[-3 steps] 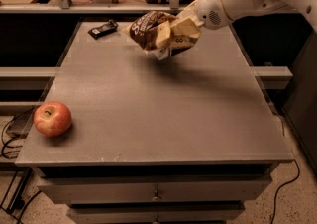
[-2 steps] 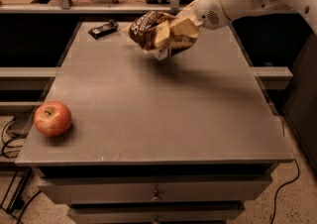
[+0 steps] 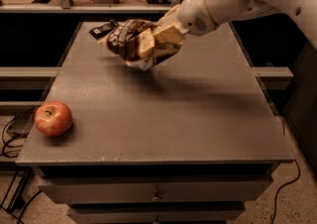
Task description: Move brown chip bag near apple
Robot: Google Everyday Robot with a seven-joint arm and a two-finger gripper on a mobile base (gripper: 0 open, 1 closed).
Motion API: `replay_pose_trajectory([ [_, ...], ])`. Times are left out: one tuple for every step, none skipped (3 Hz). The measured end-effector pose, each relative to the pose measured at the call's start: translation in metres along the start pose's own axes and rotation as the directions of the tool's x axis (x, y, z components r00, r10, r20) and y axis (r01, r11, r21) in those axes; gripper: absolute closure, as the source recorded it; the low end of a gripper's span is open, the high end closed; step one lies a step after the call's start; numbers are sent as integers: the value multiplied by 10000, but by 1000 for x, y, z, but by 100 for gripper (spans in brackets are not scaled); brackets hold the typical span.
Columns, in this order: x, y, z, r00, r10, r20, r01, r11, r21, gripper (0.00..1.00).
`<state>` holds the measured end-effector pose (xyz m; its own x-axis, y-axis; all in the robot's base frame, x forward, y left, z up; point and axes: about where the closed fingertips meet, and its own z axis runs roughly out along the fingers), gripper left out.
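The brown chip bag (image 3: 130, 39) is crinkled, dark brown with a pale tan lower part. It hangs lifted above the far middle of the grey table (image 3: 188, 114). My gripper (image 3: 159, 38) comes in from the upper right on a white arm and is shut on the bag's right side. The apple (image 3: 53, 118) is red with yellowish patches and sits at the table's front left corner, well apart from the bag, to the bag's front left.
A small flat black object (image 3: 102, 29) lies at the table's far left, just behind the bag. A shelf with clutter runs along the back. Drawers sit under the tabletop and cables lie on the floor at left and right.
My gripper has carried the bag leftward and slightly toward the front of the table. The apple and the black object have not moved.
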<state>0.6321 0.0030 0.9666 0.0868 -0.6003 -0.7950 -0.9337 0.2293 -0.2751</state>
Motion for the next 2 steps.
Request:
replay_pose_trajectory([
  [-26, 50, 18, 9956, -704, 622, 764, 9921, -999, 100],
  [-38, 91, 32, 9904, -882, 1069, 1058, 9794, -1721, 82],
])
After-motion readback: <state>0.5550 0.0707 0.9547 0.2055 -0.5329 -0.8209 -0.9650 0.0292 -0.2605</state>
